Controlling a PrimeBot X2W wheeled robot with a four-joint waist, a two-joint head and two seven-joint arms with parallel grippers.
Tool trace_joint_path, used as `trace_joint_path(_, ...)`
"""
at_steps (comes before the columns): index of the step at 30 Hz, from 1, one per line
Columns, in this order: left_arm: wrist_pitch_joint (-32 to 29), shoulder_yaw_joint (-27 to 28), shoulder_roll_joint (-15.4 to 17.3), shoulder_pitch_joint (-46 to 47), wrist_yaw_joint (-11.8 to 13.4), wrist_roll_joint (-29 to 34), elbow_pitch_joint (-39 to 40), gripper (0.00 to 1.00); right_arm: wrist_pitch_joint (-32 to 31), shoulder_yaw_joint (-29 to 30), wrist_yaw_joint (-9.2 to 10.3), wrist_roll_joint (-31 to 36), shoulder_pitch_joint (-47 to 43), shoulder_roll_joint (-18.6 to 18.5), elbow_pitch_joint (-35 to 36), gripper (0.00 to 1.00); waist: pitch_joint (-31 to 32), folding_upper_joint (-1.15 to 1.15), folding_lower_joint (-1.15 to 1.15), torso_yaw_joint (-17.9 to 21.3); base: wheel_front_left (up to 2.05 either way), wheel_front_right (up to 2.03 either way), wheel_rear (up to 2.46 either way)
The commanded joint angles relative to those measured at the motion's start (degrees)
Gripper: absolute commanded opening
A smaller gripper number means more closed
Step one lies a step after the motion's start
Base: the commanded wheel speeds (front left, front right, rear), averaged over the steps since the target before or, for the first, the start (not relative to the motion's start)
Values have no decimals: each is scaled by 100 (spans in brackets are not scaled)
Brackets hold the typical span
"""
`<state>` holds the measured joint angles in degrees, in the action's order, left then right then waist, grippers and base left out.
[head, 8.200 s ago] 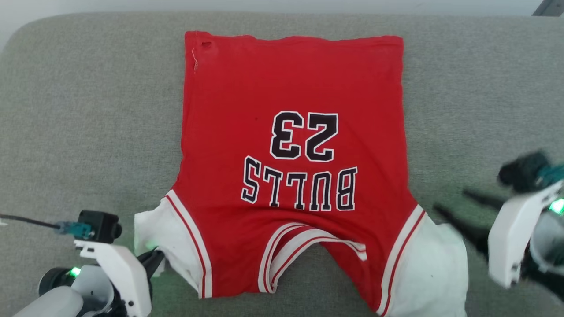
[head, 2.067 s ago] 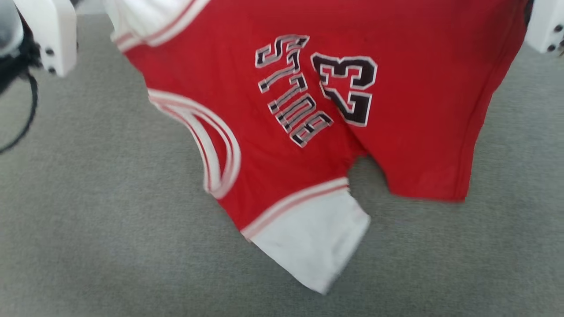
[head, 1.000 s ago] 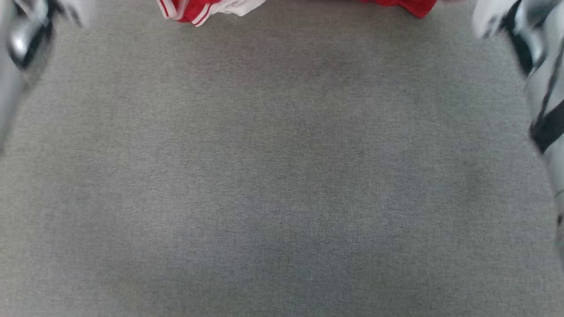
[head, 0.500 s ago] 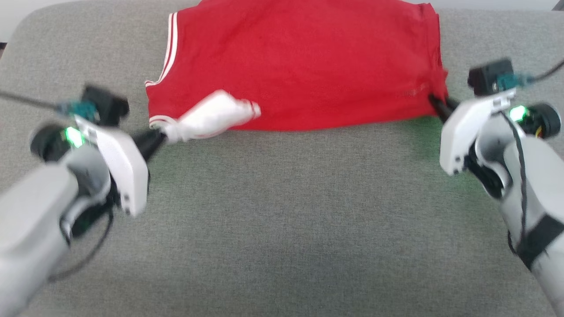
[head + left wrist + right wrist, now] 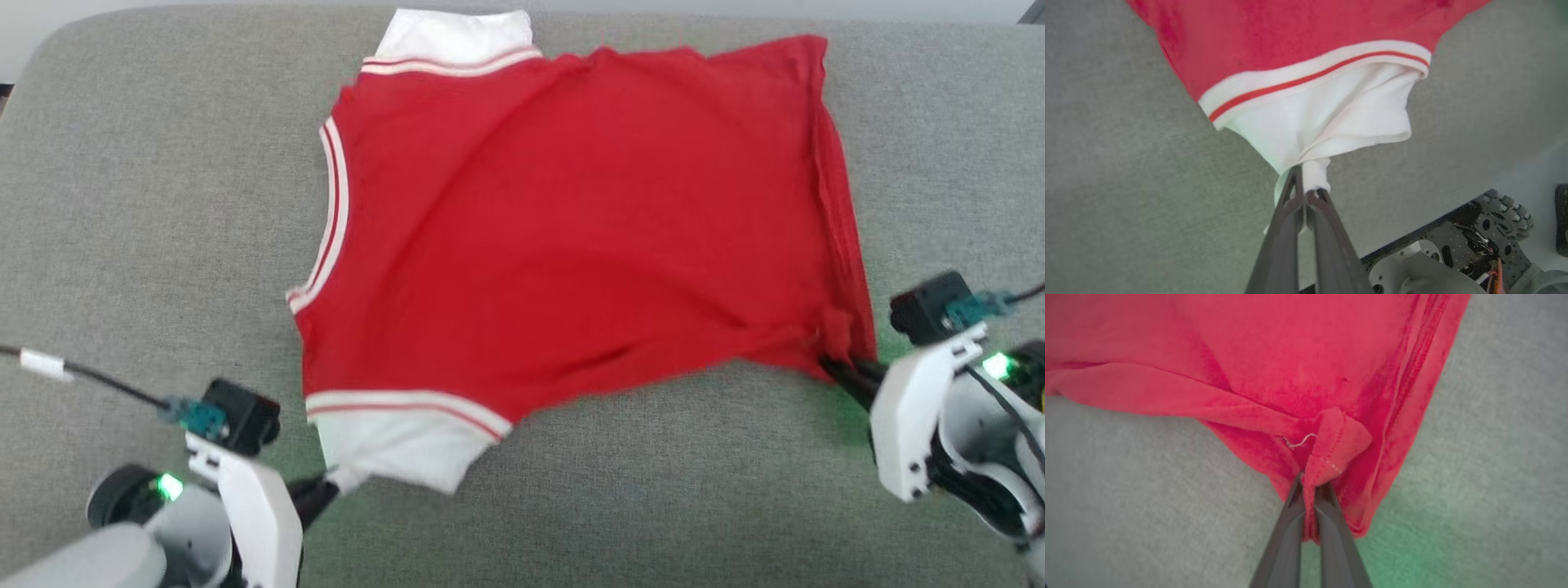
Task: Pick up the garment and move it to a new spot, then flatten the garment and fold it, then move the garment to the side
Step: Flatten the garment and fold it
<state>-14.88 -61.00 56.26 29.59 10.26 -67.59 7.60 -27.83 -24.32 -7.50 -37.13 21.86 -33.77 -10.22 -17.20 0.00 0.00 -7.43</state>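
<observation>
Shirt (image 5: pixel 571 245) spread on grey cushion (image 5: pixel 147 204), both near corners gripped.
We lose both forearms at the frame edge. Left gripper (image 5: pixel 325 488) sits low, clenched on the near white sleeve (image 5: pixel 392 445); right gripper (image 5: pixel 841 369) is clamped on the red hem corner, tips buried in cloth.
</observation>
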Motion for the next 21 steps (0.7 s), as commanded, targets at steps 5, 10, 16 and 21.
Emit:
trace_joint_path(5,-158,-120,291,-434,369,-206,565,0,-633,275,2,-291,-831,-365,818,0,-6,0,0,4,0,0,0)
trace_joint_path(10,-104,-67,474,-591,607,-291,838,0,-1141,601,2,-471,-1541,-503,1486,0,-32,0,0,20,0,0,0)
trace_joint_path(16,-18,34,727,-629,713,-313,1027,0,-1556,1095,2,-415,-2110,-321,2113,0,-52,0,0,116,0,0,0)
trace_joint_path(21,-46,204,1073,-384,720,-167,1186,0,-1688,1507,2,-345,-2220,-23,2552,0,-24,0,0,162,0,0,0)
